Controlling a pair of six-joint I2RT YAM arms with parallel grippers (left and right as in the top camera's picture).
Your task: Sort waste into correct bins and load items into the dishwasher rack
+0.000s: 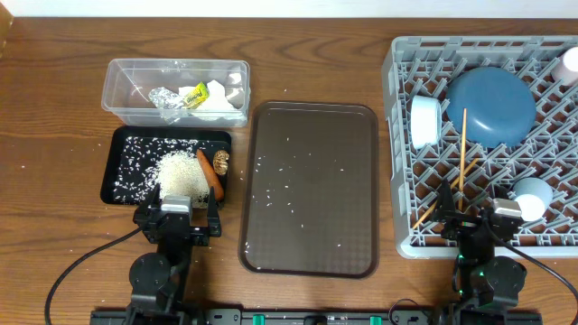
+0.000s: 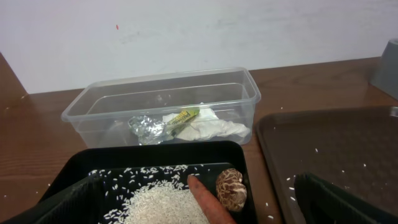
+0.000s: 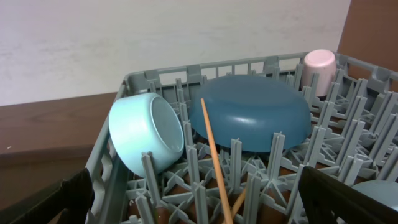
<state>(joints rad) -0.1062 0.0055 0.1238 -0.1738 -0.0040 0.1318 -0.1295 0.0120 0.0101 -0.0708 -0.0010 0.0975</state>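
Note:
The clear tub (image 1: 122,90) holds the foil ball (image 1: 165,97), the yellow-green wrapper (image 1: 194,97) and the napkin (image 1: 224,101). In the black tray (image 1: 172,133) lie the rice (image 1: 179,171), the carrot (image 1: 209,173) and the brown lump (image 1: 221,162). The grey rack (image 1: 395,181) carries the dark blue dish (image 1: 490,106), white bowl (image 1: 424,119), pink cup (image 1: 569,63), blue cup (image 1: 531,197) and chopsticks (image 1: 463,158). My left gripper (image 1: 179,215) stands open at the black tray's near edge. At the rack's near edge my right gripper (image 1: 474,217) is open too, holding nothing.
A large brown serving tray (image 1: 312,117) with scattered rice grains lies between the black tray and the rack. Loose grains dot the table near the tray's left edge. A pale wall closes the far side in both wrist views.

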